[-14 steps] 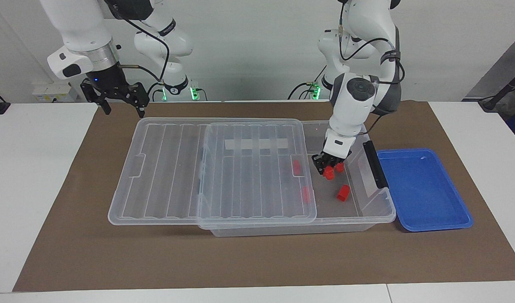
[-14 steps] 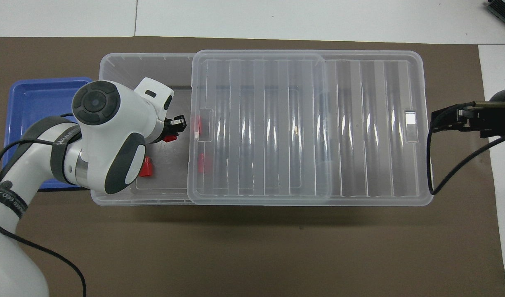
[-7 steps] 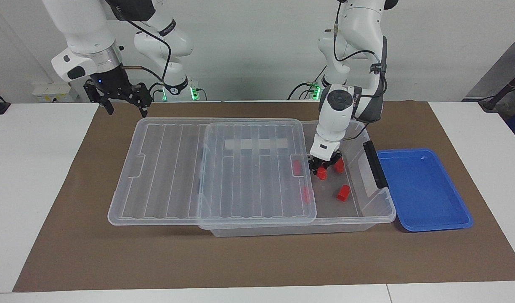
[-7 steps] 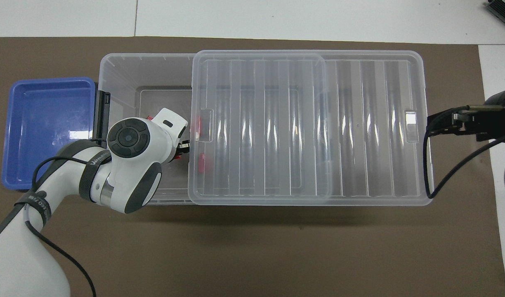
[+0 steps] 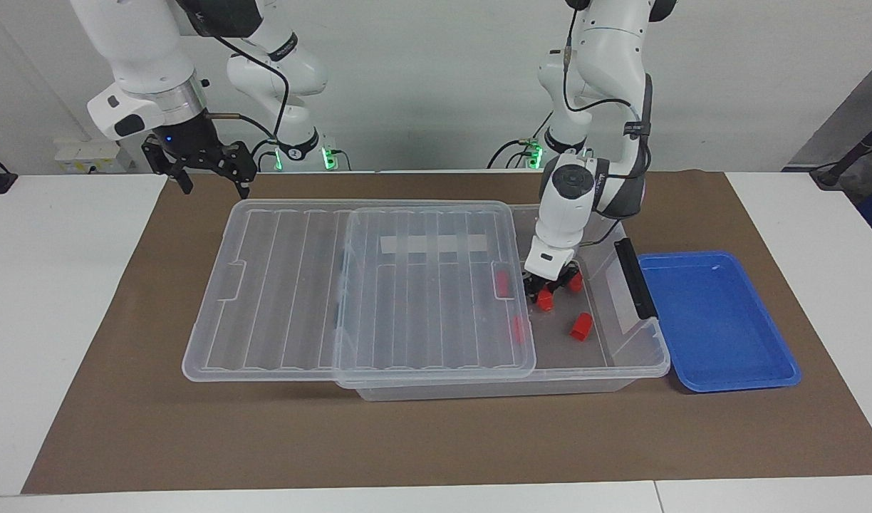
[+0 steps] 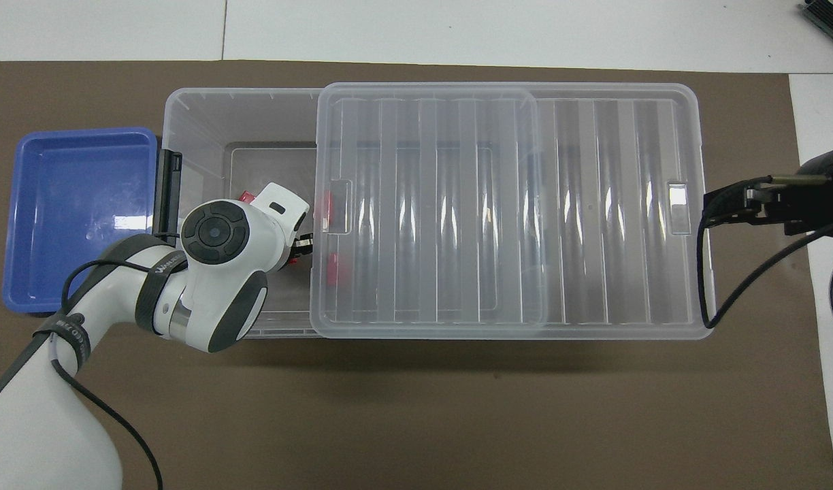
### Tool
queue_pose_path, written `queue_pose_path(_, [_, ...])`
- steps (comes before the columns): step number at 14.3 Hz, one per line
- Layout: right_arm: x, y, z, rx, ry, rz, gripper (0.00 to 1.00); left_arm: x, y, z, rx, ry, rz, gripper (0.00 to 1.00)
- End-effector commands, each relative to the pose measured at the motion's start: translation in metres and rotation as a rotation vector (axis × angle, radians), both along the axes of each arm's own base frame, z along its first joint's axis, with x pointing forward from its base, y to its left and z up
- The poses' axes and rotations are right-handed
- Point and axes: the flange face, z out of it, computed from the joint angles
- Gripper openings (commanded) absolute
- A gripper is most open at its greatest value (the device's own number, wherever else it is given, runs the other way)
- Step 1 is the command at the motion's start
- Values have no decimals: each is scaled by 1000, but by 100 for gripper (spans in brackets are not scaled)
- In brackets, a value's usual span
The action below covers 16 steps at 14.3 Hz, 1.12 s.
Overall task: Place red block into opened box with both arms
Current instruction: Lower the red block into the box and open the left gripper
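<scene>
Red block (image 5: 545, 300) sits clamped in left gripper (image 5: 548, 287), low inside box (image 5: 642, 356) at its uncovered end, straight below the wrist; right gripper (image 5: 206, 165) waits wide, over the mat

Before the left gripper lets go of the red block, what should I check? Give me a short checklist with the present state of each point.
1. Left gripper shut on red block: ok.
2. Block is over the box's open end, not under the lid: ok.
3. Block rests on box floor: cannot tell.
4. Other red blocks clear of the drop spot: cannot tell.
5. Right gripper waits open above the brown mat, away from the lid: ok.
6. Blue tray emptied: ok.
</scene>
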Motion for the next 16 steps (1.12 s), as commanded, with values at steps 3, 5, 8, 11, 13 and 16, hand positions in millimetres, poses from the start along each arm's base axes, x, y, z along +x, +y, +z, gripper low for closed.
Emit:
queue_pose_path(3, [0,-5,-1,18,-39,4,100,-2,8,-11,2,-30,-5,4])
queue_pose_path(5, [1,-8,-3,19,-39,-2,98,-2,8,-12,2,-28,-3,57])
queue_pose_path(8, [7,-25,-21,18,-58,-21,68,-1,9,-11,7,-22,-2,76])
queue_pose_path(11, [9,-45,-44,16,-91,-49,20,3,8,-1,16,-11,0,76])
queue_pose_path(13, [12,-59,-62,15,-111,-75,0,12,4,23,35,11,6,75])
queue_pose_path(16, [16,-72,-77,14,-128,-93,0,28,3,80,64,45,23,75])
